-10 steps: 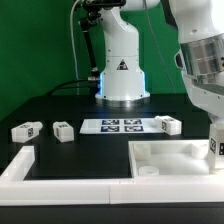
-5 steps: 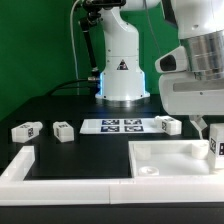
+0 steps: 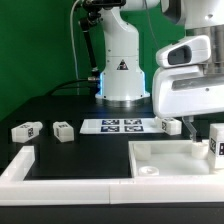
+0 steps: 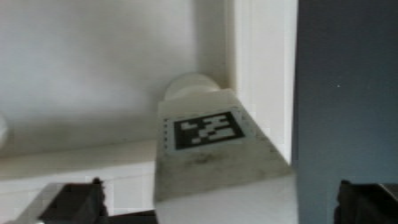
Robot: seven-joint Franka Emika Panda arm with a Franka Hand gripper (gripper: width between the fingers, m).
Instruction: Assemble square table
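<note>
Field notes: my two-finger gripper [image 4: 222,203] hung wide open with nothing in its grasp. In the wrist view both dark fingertips [image 4: 79,200] sat well apart, and a short white block leg [image 4: 214,140] with a black-and-white square tag stood between and beyond them, clear of both. That leg stood upright on the white plastic square tabletop slab [image 3: 175,158], tucked into a corner of the slab's raised rim, close to the worktop's edge at the exterior view's right. The slab lay flat along the front edge of the black worktop [image 3: 60,105], toward the exterior view's right, with a round corner socket [image 3: 148,171] showing at its near corner. Three more tagged legs lay loose farther back. The outermost leg [image 3: 25,130] and its neighbour leg [image 3: 63,130] sat toward the worktop's edge at the exterior view's left. The third loose leg [image 3: 167,124] sat just beside the end of the marker board [image 3: 122,125], which lay mid-worktop in front of my white base [image 3: 120,75]. Long white border rails [image 3: 30,165] framed the front corner at the exterior view's left.
</note>
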